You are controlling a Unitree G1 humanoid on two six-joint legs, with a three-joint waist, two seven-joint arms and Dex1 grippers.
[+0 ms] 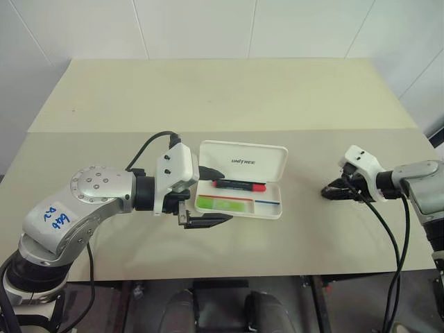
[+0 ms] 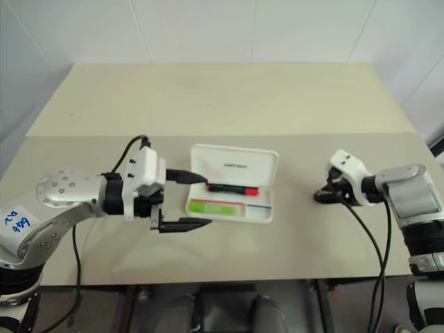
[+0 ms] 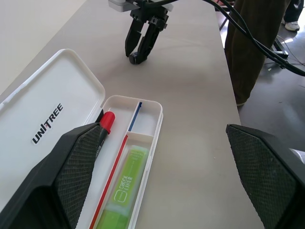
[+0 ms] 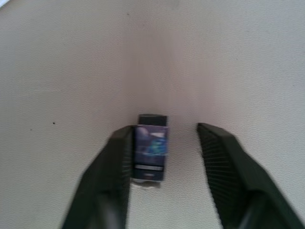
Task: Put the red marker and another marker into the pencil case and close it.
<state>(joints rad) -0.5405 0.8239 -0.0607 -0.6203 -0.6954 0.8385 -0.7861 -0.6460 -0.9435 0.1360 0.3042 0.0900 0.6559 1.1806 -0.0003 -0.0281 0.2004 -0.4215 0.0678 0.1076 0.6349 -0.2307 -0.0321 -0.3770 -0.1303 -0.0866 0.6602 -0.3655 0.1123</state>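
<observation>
The pencil case [image 1: 243, 161] lies open at the table's middle, its lid tipped back. In its tray rest the red marker [image 1: 239, 185] along the hinge side and the lime-green marker [image 1: 223, 204] in the front compartment. My left gripper [image 1: 223, 195] hovers open at the case's left end, one finger above the tray and one in front of it, touching nothing. Far to the right, my right gripper [image 1: 331, 192] is down at the tabletop, open around a small dark block [image 4: 151, 145].
The beige table [image 1: 208, 97] has a seam across its width behind the case. Black cables hang from both wrists. A person's trouser legs [image 3: 248, 47] stand beyond the table's front edge. The front edge runs close below both arms.
</observation>
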